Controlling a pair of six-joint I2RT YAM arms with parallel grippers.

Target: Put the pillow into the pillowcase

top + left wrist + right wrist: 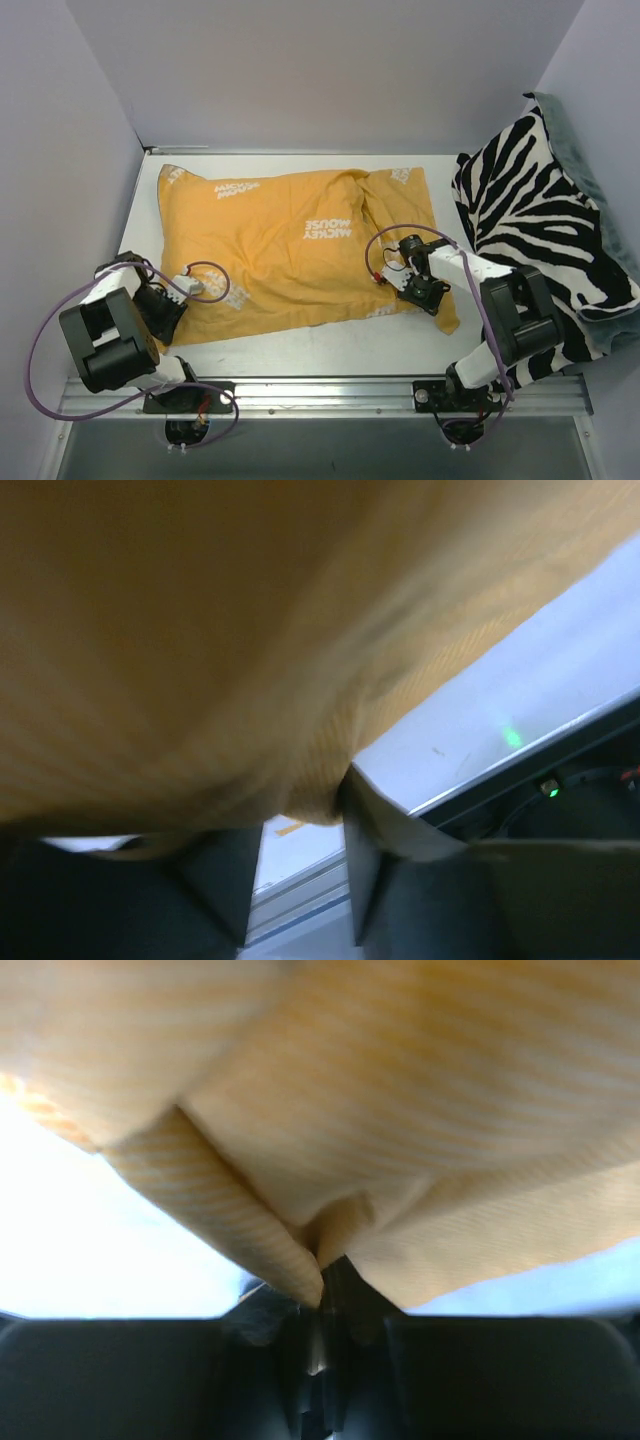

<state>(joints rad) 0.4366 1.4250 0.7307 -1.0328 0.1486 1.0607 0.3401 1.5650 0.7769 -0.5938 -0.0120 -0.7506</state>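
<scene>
The mustard-orange pillowcase [290, 240] lies plump across the middle of the table, white lettering on top. The pillow is hidden. At the pillowcase's near-left edge, my left gripper [205, 287] has its jaws apart; in the left wrist view the orange pillowcase [250, 630] sags over the left gripper [300, 830], and a fold dips between the tips. My right gripper [385, 274] is at the near-right corner. There the right gripper [322, 1280] is shut, pinching a fold of the pillowcase [400, 1110].
A zebra-striped blanket [540, 230] is heaped at the right, close to the right arm. Grey walls stand on the left, back and right. A metal rail [320, 395] runs along the near edge by the arm bases.
</scene>
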